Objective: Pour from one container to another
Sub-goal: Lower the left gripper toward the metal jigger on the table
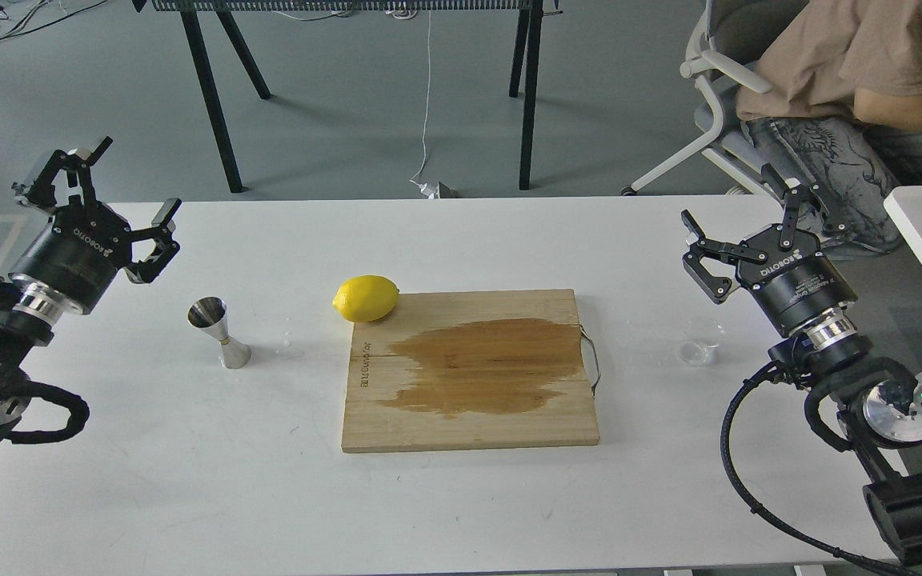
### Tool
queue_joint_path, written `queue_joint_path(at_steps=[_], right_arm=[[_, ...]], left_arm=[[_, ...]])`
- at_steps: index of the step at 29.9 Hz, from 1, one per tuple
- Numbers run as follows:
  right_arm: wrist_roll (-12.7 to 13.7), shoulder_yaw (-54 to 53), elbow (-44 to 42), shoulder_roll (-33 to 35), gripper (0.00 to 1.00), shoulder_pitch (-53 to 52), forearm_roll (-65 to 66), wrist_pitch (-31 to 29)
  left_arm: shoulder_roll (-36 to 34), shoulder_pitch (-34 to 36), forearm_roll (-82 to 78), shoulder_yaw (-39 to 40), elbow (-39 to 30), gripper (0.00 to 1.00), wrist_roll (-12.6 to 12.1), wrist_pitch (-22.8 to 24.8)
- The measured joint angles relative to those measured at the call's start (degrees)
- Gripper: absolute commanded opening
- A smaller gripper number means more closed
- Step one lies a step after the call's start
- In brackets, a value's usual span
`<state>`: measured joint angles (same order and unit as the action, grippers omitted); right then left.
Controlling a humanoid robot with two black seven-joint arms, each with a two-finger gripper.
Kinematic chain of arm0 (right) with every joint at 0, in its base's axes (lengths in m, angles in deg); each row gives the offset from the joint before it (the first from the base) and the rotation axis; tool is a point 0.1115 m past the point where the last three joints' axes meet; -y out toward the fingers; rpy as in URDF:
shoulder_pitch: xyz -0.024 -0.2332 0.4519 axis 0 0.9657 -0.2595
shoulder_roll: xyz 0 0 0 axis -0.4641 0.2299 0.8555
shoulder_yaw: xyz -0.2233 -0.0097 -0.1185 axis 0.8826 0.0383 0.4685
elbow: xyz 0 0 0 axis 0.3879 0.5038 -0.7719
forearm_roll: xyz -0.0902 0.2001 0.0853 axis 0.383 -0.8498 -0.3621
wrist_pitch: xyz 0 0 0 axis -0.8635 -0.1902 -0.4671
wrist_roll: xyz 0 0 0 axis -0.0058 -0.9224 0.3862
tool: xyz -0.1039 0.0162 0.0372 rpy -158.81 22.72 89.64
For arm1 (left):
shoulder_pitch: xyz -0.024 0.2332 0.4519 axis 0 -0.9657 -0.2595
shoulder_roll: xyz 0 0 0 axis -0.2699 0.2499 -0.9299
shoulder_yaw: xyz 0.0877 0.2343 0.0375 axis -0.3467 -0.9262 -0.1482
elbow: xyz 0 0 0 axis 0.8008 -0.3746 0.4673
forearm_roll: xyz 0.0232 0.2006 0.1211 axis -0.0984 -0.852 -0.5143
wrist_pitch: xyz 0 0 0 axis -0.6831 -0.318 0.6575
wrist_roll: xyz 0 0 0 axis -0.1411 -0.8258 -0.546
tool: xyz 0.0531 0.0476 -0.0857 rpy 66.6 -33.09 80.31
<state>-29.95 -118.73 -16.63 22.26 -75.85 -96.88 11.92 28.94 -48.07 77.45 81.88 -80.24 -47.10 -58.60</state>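
Observation:
A small clear cup (701,342), the one container, stands upright on the white table (189,480) at the right, just left of my right arm. The other container, a shiny steel jigger (219,333), stands upright at the left. Above the table's left edge hangs my left gripper (134,178), open and empty, up and to the left of the jigger. My right gripper (737,206) is open too, raised above and slightly right of the cup, touching nothing.
A wooden cutting board (469,372) with a dark wet stain lies in the middle, a yellow lemon (366,298) at its far left corner. A few water drops (291,346) sit right of the jigger. A seated person (845,88) is beyond the table's right corner.

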Motion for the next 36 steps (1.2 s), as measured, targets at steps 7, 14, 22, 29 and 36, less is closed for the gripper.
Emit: queue_joint_path(at_steps=[7, 14, 22, 29, 36], right_arm=[[0.0, -0.1, -0.2, 0.0, 0.99, 0.0, 0.0, 0.0], [0.0, -0.1, -0.2, 0.1, 0.99, -0.1, 0.1, 0.0], [0.0, -0.1, -0.2, 0.0, 0.99, 0.3, 0.0, 0.0], [0.0, -0.1, -0.1, -0.2, 0.99, 0.5, 0.0, 0.0], [0.0, -0.1, 0.0, -0.3, 0.99, 0.5, 0.0, 0.0]], left_arm=[[-0.2, -0.7, 0.6, 0.4, -0.8, 1.0, 0.0, 0.0], [0.3, -0.5, 2.2, 2.5, 1.9, 1.0, 0.0, 0.0], [-0.5, 1.2, -3.2, 3.5, 2.7, 1.0, 0.0, 0.0], [-8.9, 3.2, -29.6, 4.0, -7.4, 1.0, 0.0, 0.0], [-13.6, 1.9, -43.4, 0.8, -18.0, 1.0, 0.0, -13.3]])
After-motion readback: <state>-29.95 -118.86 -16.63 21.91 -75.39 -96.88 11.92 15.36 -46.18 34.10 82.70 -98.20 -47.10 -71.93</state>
